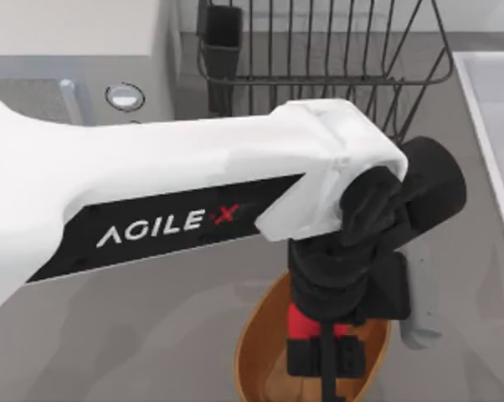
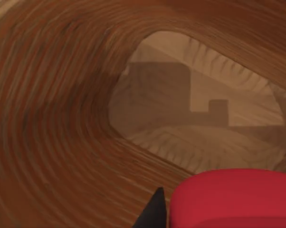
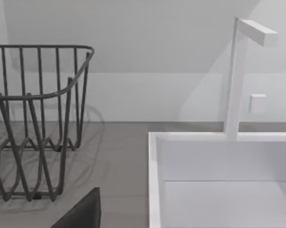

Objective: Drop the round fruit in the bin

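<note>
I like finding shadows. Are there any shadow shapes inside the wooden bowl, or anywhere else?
Left wrist view: blocky dark shadows lie on the bin's pale floor, beyond the round fruit. Right wrist view: the dish rack throws faint wiry shadows on the counter. Top view: the left gripper hangs over the bin.

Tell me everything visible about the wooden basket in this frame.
The basket is an oval brown wooden bowl at the top view's lower edge, right of centre, partly cut off by the frame. The left wrist view shows ribbed, grained inner walls curving down to a lighter flat bottom crossed by shadows. The left gripper hangs over its opening with the red fruit between its fingers. It stands on the grey counter, well in front of the wire rack.
</note>
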Available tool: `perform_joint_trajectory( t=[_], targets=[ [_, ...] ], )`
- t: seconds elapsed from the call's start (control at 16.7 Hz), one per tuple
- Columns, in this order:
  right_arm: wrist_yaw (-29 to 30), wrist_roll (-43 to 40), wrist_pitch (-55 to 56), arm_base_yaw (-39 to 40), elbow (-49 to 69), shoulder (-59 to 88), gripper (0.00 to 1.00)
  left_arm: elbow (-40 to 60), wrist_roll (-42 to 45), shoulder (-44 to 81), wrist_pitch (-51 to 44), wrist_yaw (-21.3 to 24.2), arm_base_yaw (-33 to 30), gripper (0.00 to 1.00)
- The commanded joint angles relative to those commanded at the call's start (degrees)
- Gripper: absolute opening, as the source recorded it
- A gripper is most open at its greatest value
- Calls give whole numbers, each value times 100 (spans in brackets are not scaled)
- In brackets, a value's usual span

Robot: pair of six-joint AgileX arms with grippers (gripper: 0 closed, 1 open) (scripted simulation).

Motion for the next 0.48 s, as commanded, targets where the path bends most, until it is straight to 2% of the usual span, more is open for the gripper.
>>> perform_joint_trajectory(
  t=[0.48],
  targets=[
    [0, 0, 0, 0, 0, 0, 100, 0, 0, 0, 0, 0, 0, 75]
  ],
)
